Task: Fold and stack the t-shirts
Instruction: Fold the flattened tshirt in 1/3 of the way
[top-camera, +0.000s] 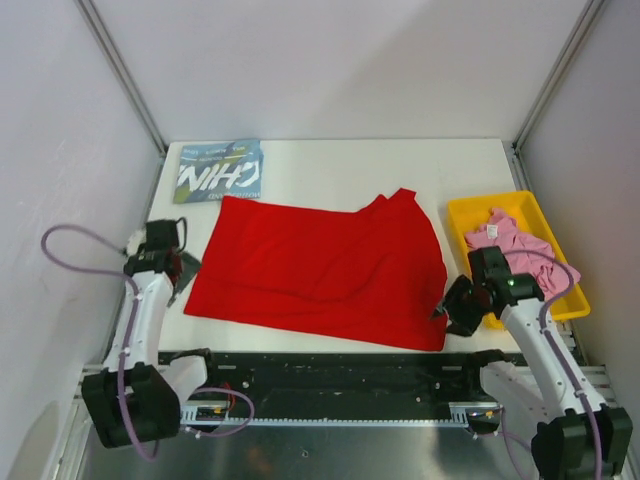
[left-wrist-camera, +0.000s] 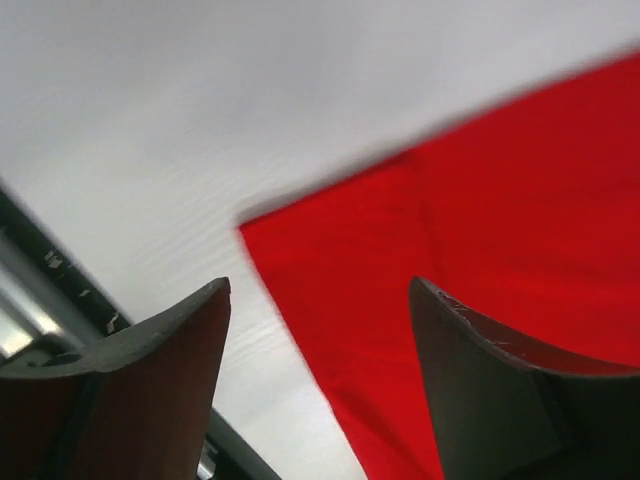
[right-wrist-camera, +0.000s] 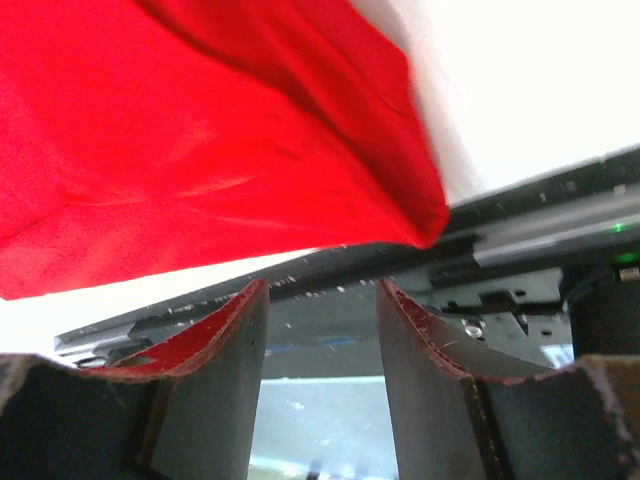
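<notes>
Nearest me in the overhead view runs the black front rail (top-camera: 340, 372). Beyond it the red t-shirt (top-camera: 320, 270) lies spread, plain side up, across the middle of the white worktop (top-camera: 400, 165), its right side rumpled. At the far left lies the folded blue t-shirt (top-camera: 220, 170) with white letters, and the pink t-shirt (top-camera: 515, 242) is bunched in the yellow tray (top-camera: 470, 212) on the right. The left tool (top-camera: 185, 268) sits just off the red shirt's left edge, the right tool (top-camera: 452, 305) by its near right corner. From the left wrist, the left tool (left-wrist-camera: 318, 290) stands spread with nothing between its fingers, a corner of the red t-shirt (left-wrist-camera: 500, 250) flat on the worktop below. From the right wrist, the right tool (right-wrist-camera: 322, 290) is likewise spread and empty, with the red t-shirt (right-wrist-camera: 200, 130) just beyond its fingertips, its corner reaching the worktop's near edge.
</notes>
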